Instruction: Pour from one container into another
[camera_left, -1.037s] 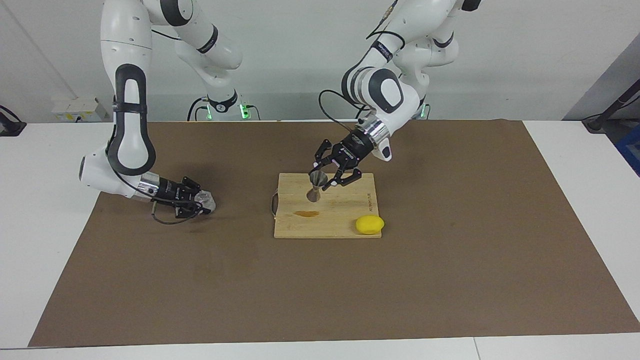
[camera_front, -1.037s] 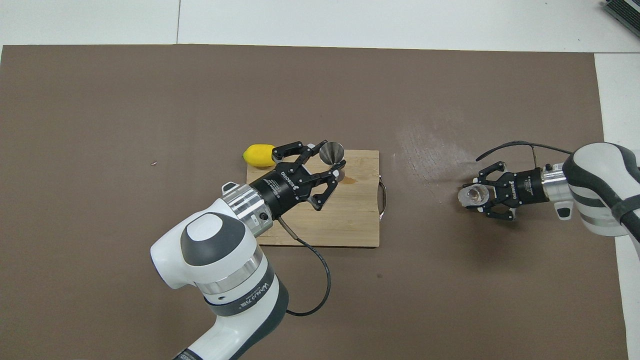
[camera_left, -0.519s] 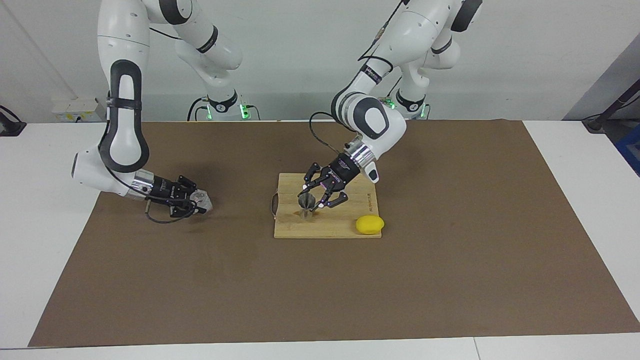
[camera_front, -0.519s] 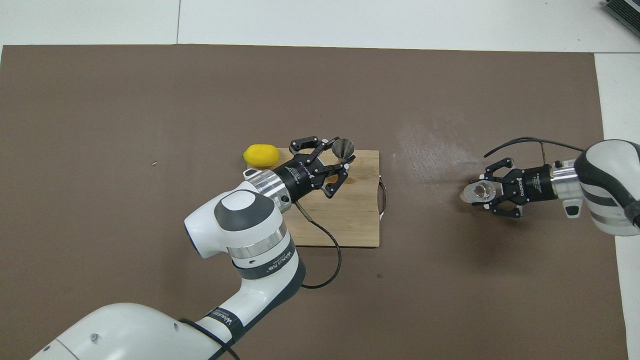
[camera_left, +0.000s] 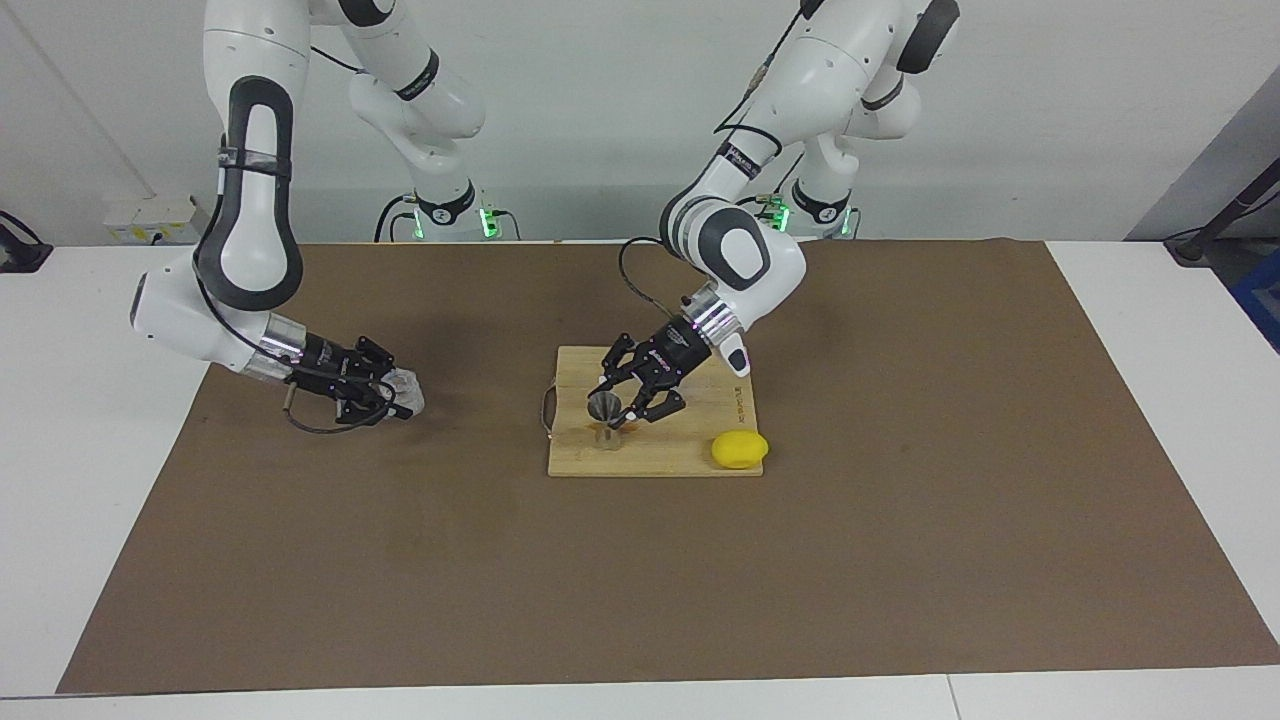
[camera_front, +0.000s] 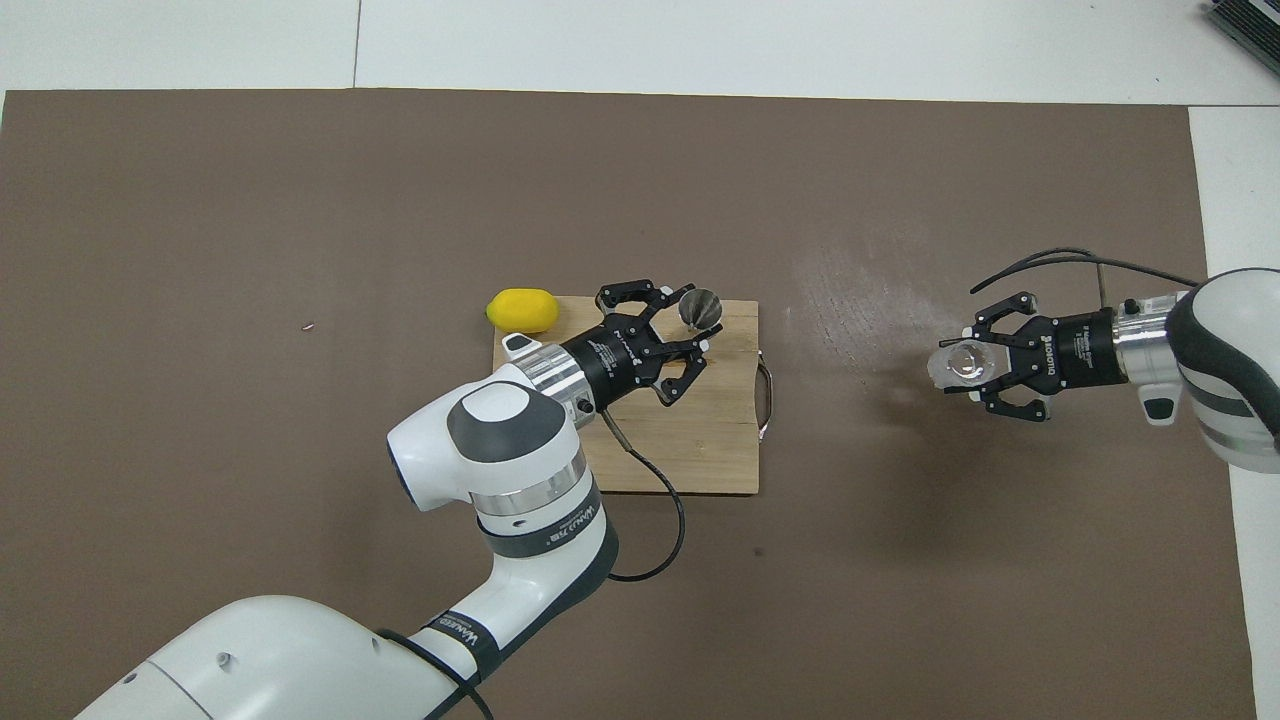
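Note:
The grey steel jigger (camera_left: 603, 406) stands upright over the wooden cutting board (camera_left: 700, 400), at the board's edge farther from the robots. My left gripper (camera_left: 615, 412) is shut on the jigger from the side. The overhead view shows this jigger (camera_front: 700, 307) just ahead of the left gripper (camera_front: 697, 322). Toward the right arm's end of the table, my right gripper (camera_left: 398, 392) is shut on the small clear glass cup (camera_left: 408, 390), low over the brown mat. From overhead the cup (camera_front: 957, 365) shows its open mouth in the right gripper (camera_front: 962, 368).
A yellow lemon (camera_left: 740, 449) lies at the board's corner toward the left arm's end, beside the left gripper. The board (camera_front: 700, 450) has a metal handle (camera_front: 766, 400) on its side toward the right arm. A brown mat (camera_left: 900, 550) covers the table.
The left gripper has carried the jigger down and toward the board's handle side. The right gripper has risen a little with the glass cup.

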